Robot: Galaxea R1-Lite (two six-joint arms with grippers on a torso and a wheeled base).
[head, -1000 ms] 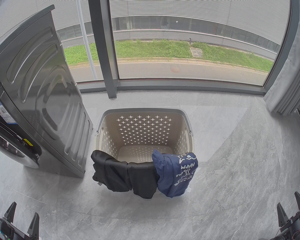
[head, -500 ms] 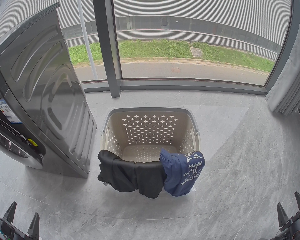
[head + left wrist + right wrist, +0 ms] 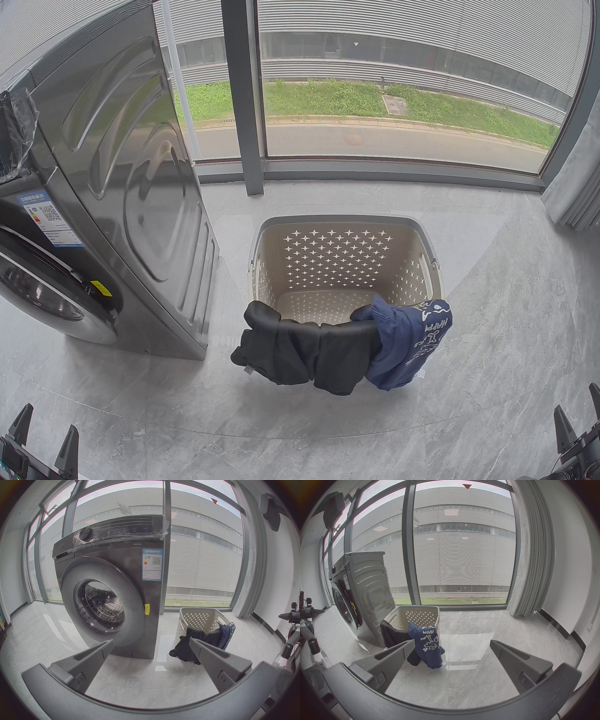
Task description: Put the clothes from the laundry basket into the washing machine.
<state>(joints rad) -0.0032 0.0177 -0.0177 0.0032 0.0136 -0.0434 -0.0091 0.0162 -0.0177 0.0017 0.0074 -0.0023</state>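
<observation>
A beige laundry basket [image 3: 344,222] stands on the grey floor. A black garment [image 3: 306,353] and a blue printed garment [image 3: 409,340] hang over its near rim. The inside of the basket looks bare. Left of it stands the dark grey washing machine [image 3: 125,187], its round front port [image 3: 100,606] showing the metal drum. My left gripper [image 3: 47,431] is low at the near left, open and holding nothing, well short of the basket [image 3: 203,617]. Open and holding nothing too, my right gripper [image 3: 578,412] is at the near right, far from the blue garment [image 3: 426,645].
A floor-to-ceiling window with a dark post [image 3: 240,94] runs behind the basket. Grey curtains [image 3: 578,181] hang at the far right. Open floor [image 3: 300,431] lies between my grippers and the basket, and in front of the machine.
The whole head view has shifted to the right, so the camera has moved left and more of the machine's front shows. Basket and clothes keep their places.
</observation>
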